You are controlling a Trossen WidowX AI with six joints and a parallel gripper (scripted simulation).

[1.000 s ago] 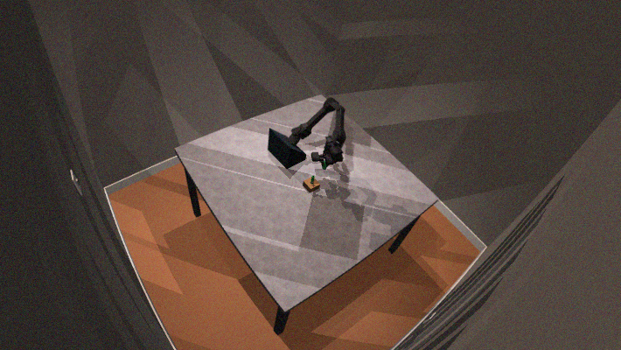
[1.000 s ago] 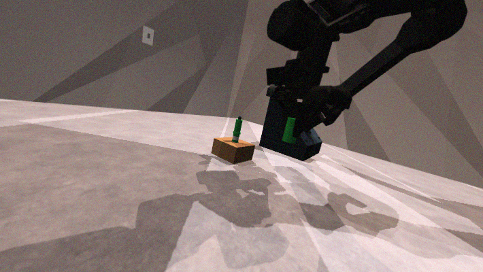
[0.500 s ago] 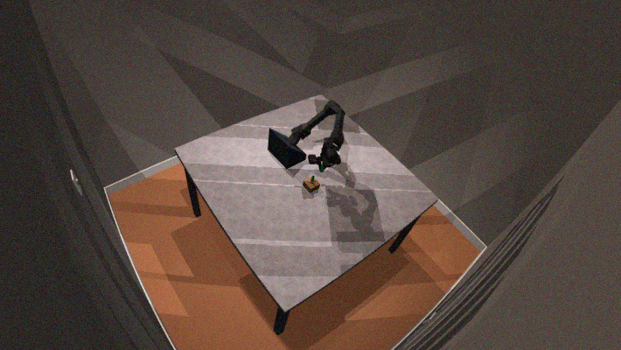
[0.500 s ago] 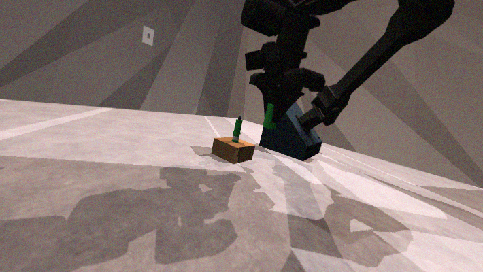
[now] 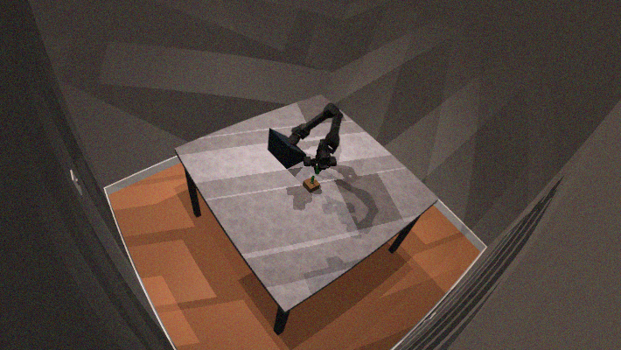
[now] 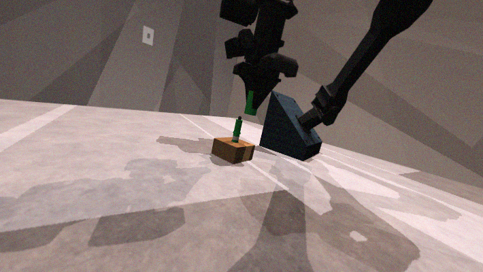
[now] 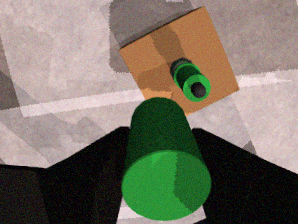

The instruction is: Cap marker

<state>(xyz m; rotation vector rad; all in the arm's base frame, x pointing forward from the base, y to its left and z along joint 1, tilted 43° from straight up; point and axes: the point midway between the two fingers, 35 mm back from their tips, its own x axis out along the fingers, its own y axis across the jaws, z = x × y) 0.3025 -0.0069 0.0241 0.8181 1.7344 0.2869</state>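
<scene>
Black gripper (image 5: 317, 168) (image 6: 256, 103) (image 7: 160, 136) closed on 1 green cap (image 5: 317, 169) (image 6: 250, 103) (image 7: 165, 182), cap's interior hidden; marker's (image 5: 312, 179) (image 6: 237, 130) (image 7: 192, 82) lower end hidden in block (image 5: 308, 188) (image 6: 228, 151) (image 7: 215, 45); no readable writing.

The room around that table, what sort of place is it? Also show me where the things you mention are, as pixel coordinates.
Probably a small robot test area indoors: a black robot arm (image 5: 334, 131) (image 6: 360, 64) is mounted on a dark angled base, grey walls enclose a single large table (image 5: 271, 236) (image 6: 85, 136), and the floor (image 5: 210, 324) is orange-brown.
</scene>
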